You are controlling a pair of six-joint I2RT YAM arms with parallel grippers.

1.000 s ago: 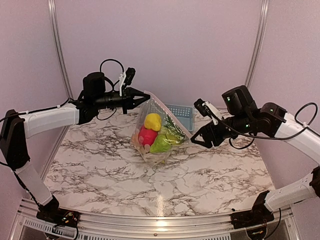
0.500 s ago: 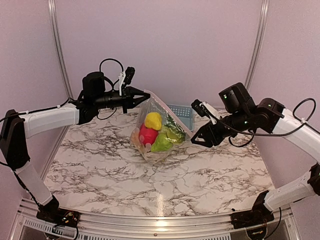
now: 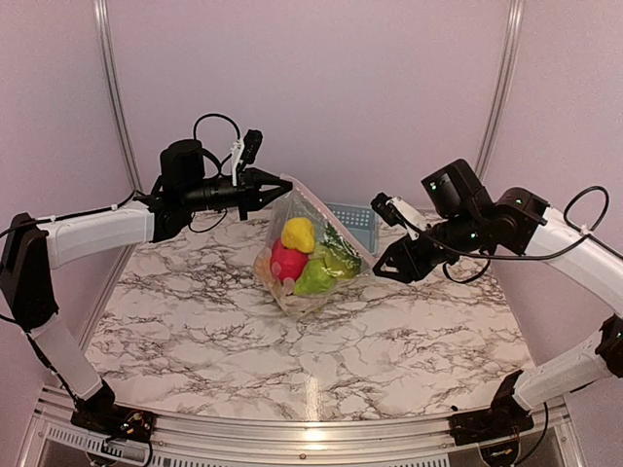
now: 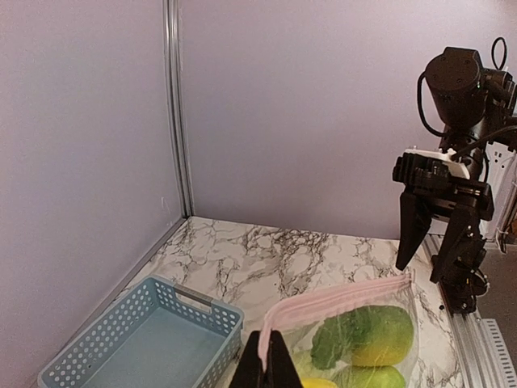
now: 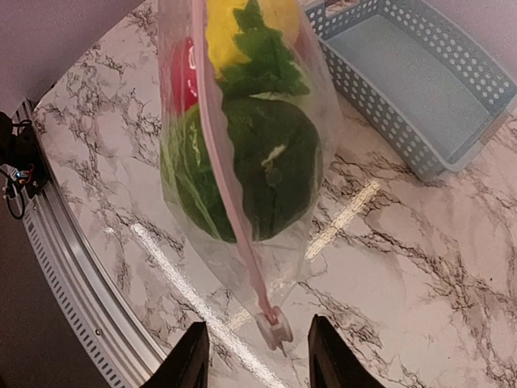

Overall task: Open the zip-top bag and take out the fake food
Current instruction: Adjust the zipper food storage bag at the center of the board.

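Note:
The clear zip-top bag hangs tilted above the marble table, its pink zipper strip closed. My left gripper is shut on the strip's upper corner. Inside lies the fake food: a yellow piece, a red one and green ones, the green ones showing large in the right wrist view. At the bag's low right corner, my right gripper stands open. Its fingers straddle the white zipper slider without touching it.
A light blue slotted basket stands empty on the table behind the bag, near the back wall. Metal frame posts rise at both back corners, and an aluminium rail runs along the near edge.
My right gripper has crept left toward the bag's low corner and its jaws have narrowed around the slider. The left gripper and the bag have stayed put.

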